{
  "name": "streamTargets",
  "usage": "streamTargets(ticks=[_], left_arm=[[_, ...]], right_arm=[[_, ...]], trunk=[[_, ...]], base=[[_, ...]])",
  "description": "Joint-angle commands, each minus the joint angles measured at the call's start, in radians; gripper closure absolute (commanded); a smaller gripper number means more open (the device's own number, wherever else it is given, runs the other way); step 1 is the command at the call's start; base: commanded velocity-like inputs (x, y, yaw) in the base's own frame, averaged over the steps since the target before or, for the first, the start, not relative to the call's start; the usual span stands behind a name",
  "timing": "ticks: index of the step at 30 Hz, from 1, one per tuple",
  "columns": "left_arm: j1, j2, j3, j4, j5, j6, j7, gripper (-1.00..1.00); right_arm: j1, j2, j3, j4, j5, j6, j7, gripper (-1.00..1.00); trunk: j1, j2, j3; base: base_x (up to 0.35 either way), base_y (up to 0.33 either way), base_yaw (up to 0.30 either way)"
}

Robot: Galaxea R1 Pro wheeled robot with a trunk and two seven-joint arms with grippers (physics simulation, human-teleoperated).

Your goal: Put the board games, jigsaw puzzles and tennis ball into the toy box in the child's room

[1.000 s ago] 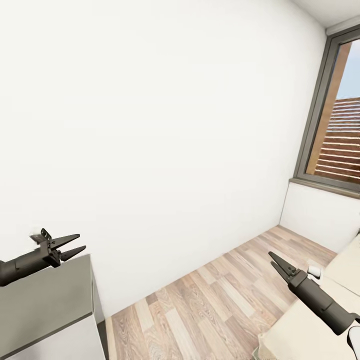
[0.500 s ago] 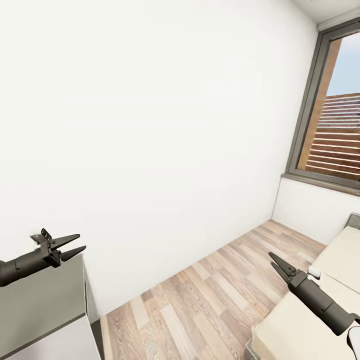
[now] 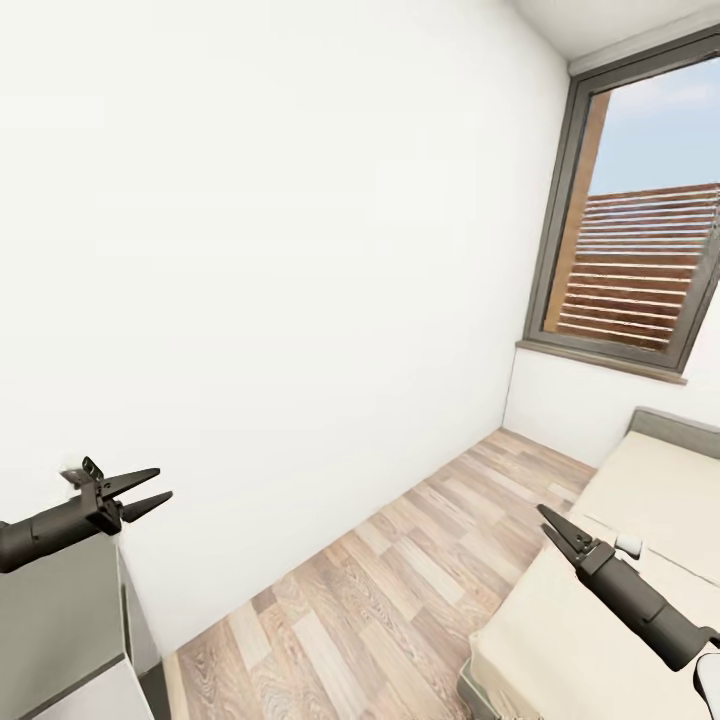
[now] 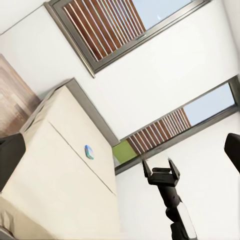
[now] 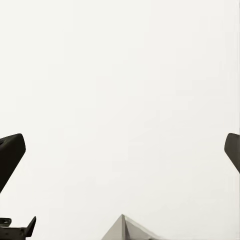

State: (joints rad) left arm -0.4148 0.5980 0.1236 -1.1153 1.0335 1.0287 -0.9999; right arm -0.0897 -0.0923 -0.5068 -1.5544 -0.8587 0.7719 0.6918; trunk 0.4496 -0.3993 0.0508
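The left end effector point(image 3: 148, 493) hangs at the near left over a dark-grey cabinet point(image 3: 55, 620), its fingers apart and holding nothing. The bed point(image 3: 600, 590) lies at the right beneath the right end effector point(image 3: 548, 520) — also spread and empty — and a small blue board game point(image 4: 89, 151) rests on the mattress, well apart from both. Wood floor point(image 3: 380, 590), a white wall and a window point(image 3: 640, 260) lie between and beyond.
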Motion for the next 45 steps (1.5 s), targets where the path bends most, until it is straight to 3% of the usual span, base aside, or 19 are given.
streamTargets(ticks=[1, 10, 19, 45], left_arm=[[0.000, 0.000, 0.001, 0.000, -0.001, 0.004, -0.003, -1.00], [0.000, 0.000, 0.001, 0.000, -0.003, 0.004, -0.003, -1.00], [0.000, 0.000, 0.002, 0.000, -0.030, 0.004, -0.003, -1.00], [0.000, -0.001, 0.002, 0.000, -0.033, -0.040, -0.010, -1.00]], right_arm=[[-0.001, 0.000, -0.001, 0.000, -0.002, 0.006, 0.002, -1.00], [-0.001, 0.000, -0.001, 0.000, -0.002, 0.006, 0.002, -1.00], [-0.001, 0.000, -0.002, 0.000, -0.003, 0.006, 0.002, -1.00], [-0.001, 0.000, -0.001, 0.000, -0.003, 0.004, 0.001, -1.00]], trunk=[[0.000, -0.001, 0.000], [0.000, -0.001, 0.000], [0.000, -0.001, 0.000], [0.000, -0.001, 0.000]], base=[[0.000, 0.000, -0.276], [0.000, 0.000, -0.277], [0.000, 0.000, -0.277], [0.064, 0.000, -0.277]])
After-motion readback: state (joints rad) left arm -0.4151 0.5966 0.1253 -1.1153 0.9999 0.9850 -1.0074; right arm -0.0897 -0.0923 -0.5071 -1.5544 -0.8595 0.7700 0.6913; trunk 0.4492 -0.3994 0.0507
